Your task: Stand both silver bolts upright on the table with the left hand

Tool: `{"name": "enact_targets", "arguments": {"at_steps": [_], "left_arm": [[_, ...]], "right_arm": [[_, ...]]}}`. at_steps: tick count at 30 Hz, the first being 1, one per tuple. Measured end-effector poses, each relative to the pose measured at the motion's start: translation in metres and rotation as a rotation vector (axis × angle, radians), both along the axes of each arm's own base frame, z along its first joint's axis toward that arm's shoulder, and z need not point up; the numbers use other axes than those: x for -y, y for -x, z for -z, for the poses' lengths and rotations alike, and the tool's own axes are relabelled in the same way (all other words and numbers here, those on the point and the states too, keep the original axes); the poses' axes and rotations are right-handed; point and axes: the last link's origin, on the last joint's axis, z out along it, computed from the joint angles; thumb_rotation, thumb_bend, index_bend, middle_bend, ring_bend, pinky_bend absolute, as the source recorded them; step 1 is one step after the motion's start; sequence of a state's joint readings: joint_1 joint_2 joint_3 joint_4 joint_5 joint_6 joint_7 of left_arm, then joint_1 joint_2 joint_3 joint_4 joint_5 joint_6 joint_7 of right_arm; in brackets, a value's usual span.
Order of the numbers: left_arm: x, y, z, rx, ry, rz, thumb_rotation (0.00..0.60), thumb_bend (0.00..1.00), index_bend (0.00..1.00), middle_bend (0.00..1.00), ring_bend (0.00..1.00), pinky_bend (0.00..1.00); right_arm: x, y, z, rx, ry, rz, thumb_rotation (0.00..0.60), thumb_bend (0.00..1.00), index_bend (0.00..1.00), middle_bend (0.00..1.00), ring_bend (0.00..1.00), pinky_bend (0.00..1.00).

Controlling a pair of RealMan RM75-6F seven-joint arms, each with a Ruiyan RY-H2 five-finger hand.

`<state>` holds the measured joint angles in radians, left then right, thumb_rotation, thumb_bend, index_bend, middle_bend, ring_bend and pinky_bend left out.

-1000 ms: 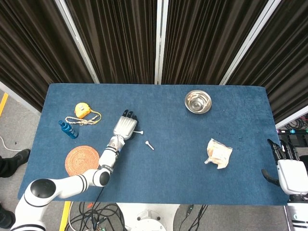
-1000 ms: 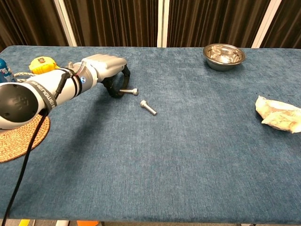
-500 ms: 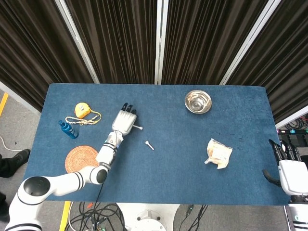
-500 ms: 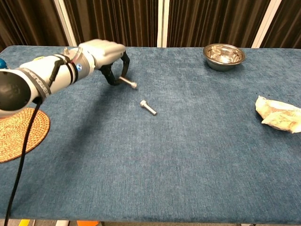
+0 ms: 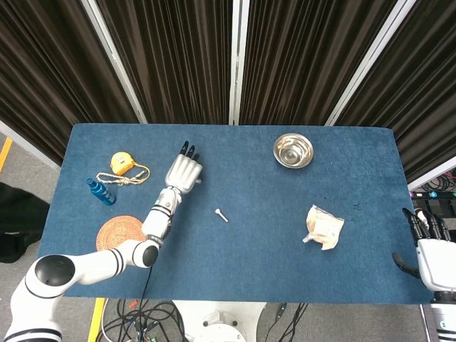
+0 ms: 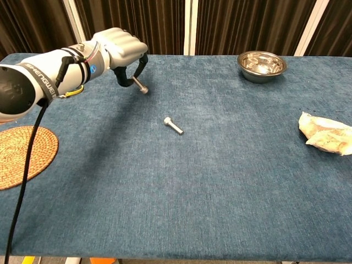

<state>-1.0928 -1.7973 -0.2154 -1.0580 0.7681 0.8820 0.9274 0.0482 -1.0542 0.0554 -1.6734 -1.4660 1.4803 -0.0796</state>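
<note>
My left hand (image 6: pixel 118 48) (image 5: pixel 184 171) is raised above the left part of the blue table and pinches a silver bolt (image 6: pixel 139 85), which hangs tilted with its head pointing down and to the right. In the head view the hand hides that bolt. The second silver bolt (image 6: pixel 173 125) (image 5: pixel 221 214) lies flat on the cloth, to the right of and nearer than the hand. My right hand (image 5: pixel 429 251) sits off the table's right front corner, holding nothing, fingers open.
A steel bowl (image 5: pixel 293 150) stands at the far right. A wrapped packet (image 5: pixel 324 226) lies near the right edge. On the left are a yellow tape measure (image 5: pixel 123 164), a blue bottle (image 5: pixel 100 191) and a woven coaster (image 5: pixel 121 235).
My left hand has lifted the bolt off the cloth and carried it up and away; the bolt has swung from level to head-down. The other bolt has not moved.
</note>
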Motion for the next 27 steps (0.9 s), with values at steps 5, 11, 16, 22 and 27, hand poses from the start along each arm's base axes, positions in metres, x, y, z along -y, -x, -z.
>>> {"name": "enact_targets", "arguments": {"at_steps": [5,11,16,22,27], "left_arm": [[-0.002,0.0,-0.002,-0.138,-0.036,0.042,0.6,0.43,0.54,0.24,0.06,0.04],[0.0,0.001,0.003,-0.287,-0.056,0.099,0.6,0.43,0.54,0.24,0.06,0.04],[0.003,0.004,0.013,-0.38,-0.053,0.116,0.6,0.43,0.54,0.24,0.06,0.04],[0.003,0.006,0.02,-0.406,-0.05,0.106,0.6,0.43,0.53,0.24,0.06,0.04],[0.004,0.004,0.021,-0.407,-0.048,0.116,0.6,0.43,0.48,0.23,0.06,0.04]], "right_arm": [[0.0,0.002,0.001,0.004,-0.003,0.005,0.6,0.15,0.07,0.18,0.0,0.01],[0.0,0.003,0.001,0.007,-0.002,0.011,0.6,0.15,0.07,0.18,0.0,0.01],[0.0,0.004,0.001,0.008,-0.002,0.015,0.6,0.15,0.07,0.18,0.0,0.01],[-0.001,0.005,0.001,0.008,-0.002,0.019,0.6,0.15,0.07,0.19,0.0,0.01],[-0.001,0.005,0.001,0.008,-0.003,0.02,0.6,0.15,0.07,0.19,0.0,0.01]]}}
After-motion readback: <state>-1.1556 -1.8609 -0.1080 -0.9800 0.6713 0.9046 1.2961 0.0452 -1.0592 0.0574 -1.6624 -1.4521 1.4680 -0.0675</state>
